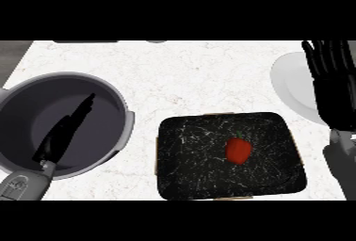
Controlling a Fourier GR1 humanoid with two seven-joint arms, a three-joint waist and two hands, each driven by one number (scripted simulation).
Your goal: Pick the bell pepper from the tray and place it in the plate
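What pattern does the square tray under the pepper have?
Black with thin white marble-like veins; the square tray shows it in the head view.

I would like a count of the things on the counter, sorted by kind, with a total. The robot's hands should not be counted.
Bell pepper, red, on the tray: 1
Tray, black: 1
Plate, white: 1
Pot, grey: 1
Total: 4
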